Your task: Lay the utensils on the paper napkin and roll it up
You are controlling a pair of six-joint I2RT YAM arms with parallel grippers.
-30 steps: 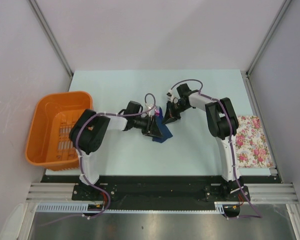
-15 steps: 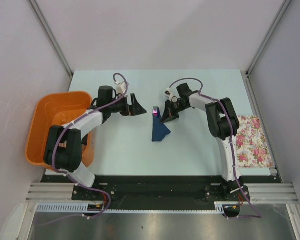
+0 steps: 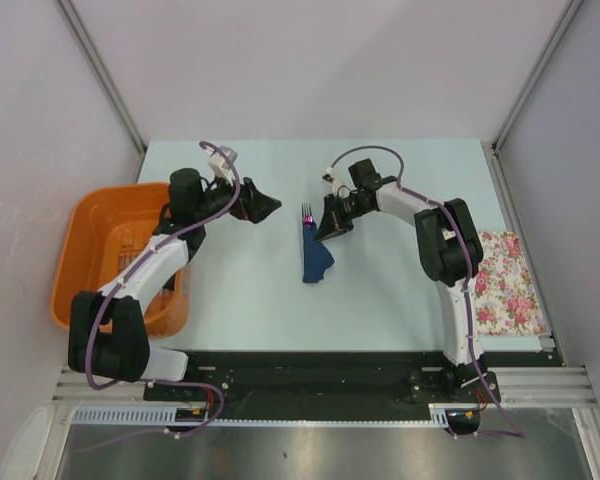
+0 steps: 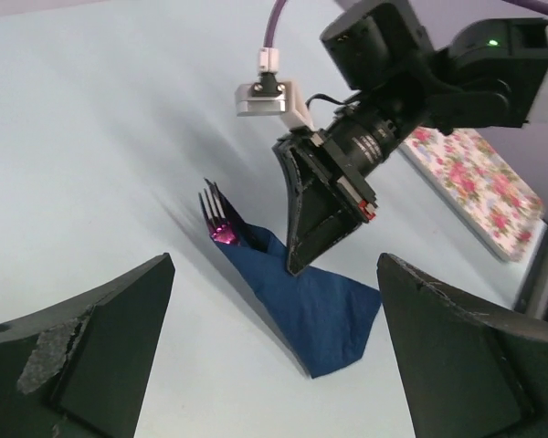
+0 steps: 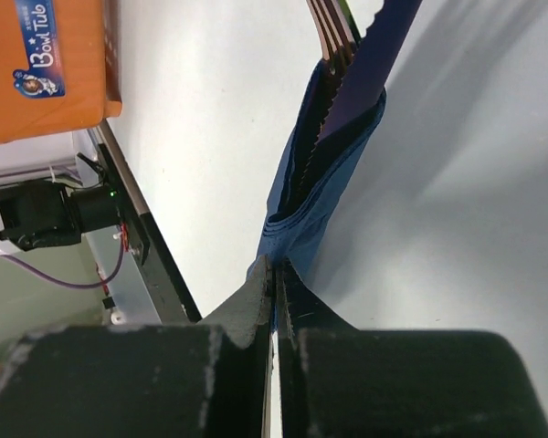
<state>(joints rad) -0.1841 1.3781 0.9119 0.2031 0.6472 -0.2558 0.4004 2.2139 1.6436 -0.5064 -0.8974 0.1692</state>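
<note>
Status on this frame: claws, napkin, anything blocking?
Left claw open, off to the side. Right claw shut on paper napkin edge. Napkin wrapped round fork, tines showing. Nothing blocking.

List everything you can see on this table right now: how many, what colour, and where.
paper napkin: one, navy, folded lengthwise around the fork, mid-table
utensils: one purple fork's tines poke from the napkin's far end; a purple serrated knife blade shows beside them
tub: one, orange, at the table's left edge
floral cloth: one, white with pink flowers, near the right edge
table: one, pale blue
left gripper: black, open, left of the fork and apart from it
right gripper: black, shut on the napkin's far right part
</note>
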